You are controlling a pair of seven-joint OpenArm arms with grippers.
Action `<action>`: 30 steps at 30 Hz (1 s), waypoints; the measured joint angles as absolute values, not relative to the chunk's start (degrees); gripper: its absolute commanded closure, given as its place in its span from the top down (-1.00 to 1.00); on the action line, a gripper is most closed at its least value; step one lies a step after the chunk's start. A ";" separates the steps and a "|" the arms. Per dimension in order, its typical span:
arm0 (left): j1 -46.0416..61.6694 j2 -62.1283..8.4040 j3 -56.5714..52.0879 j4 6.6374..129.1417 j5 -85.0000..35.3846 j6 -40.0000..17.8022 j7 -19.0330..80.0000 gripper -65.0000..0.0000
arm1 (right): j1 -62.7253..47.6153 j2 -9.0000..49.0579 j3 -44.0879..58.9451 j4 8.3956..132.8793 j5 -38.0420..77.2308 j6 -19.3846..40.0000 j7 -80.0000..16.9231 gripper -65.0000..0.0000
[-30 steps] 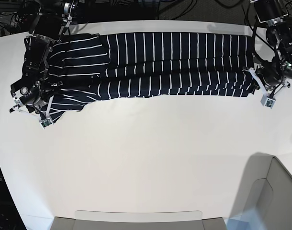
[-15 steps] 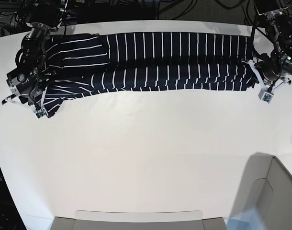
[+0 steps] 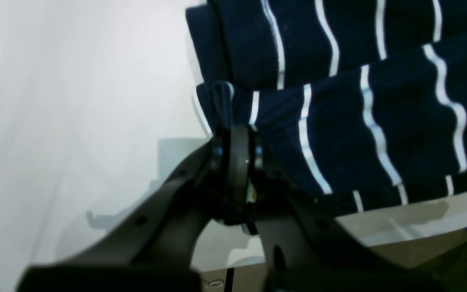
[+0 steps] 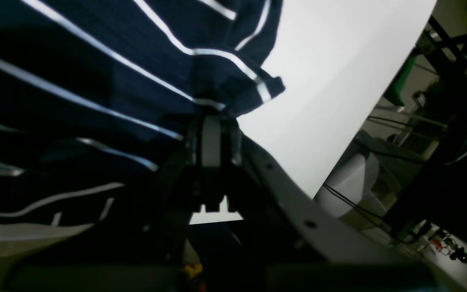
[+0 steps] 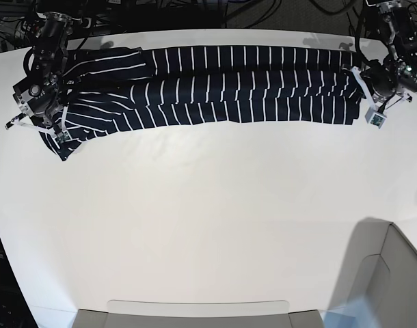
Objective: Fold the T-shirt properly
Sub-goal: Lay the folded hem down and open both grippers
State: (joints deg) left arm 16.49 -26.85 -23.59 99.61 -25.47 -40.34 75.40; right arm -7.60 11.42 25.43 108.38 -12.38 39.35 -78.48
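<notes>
Holding the T-shirt (image 5: pixel 236 85) taut, your left gripper (image 3: pixel 237 162) and right gripper (image 4: pixel 211 142) clamp opposite ends (for an even fold).

We count one T-shirt (image 5: pixel 222 85), a single dark garment with thin white stripes, stretched out between our two end effectors. Those make two: the left end effector (image 3: pixel 236 134) pinches one end of the cloth, and the right end effector (image 4: pixel 211 117) pinches the other. Under them lies one white bench (image 5: pixel 208 225). We find no second garment beside either end effector.
</notes>
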 measured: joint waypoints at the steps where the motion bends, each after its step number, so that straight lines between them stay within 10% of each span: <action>1: 16.49 -26.83 -23.59 99.61 -25.47 -40.36 75.40 -1.00 | -7.62 11.29 25.43 108.38 -12.43 39.35 -78.48 -1.00; 7: 17.37 -26.85 -23.79 99.66 -24.71 -40.27 75.26 -0.56 | -7.68 10.81 25.43 108.38 -13.34 39.35 -78.54 -1.00; 16: 17.74 -21.91 -35.16 99.90 -23.99 -40.12 74.48 -0.30 | -7.79 10.90 25.54 108.40 -14.06 39.35 -79.07 -0.24; 30: 7.97 -15.94 -46.78 99.79 -23.59 -40.12 79.70 -0.23 | -7.51 11.00 23.29 108.38 -14.57 39.38 -79.11 -0.22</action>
State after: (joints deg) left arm 7.97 -15.94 -46.78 99.79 -23.59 -40.12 79.70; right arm -7.51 11.00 23.29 108.38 -14.57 39.38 -79.11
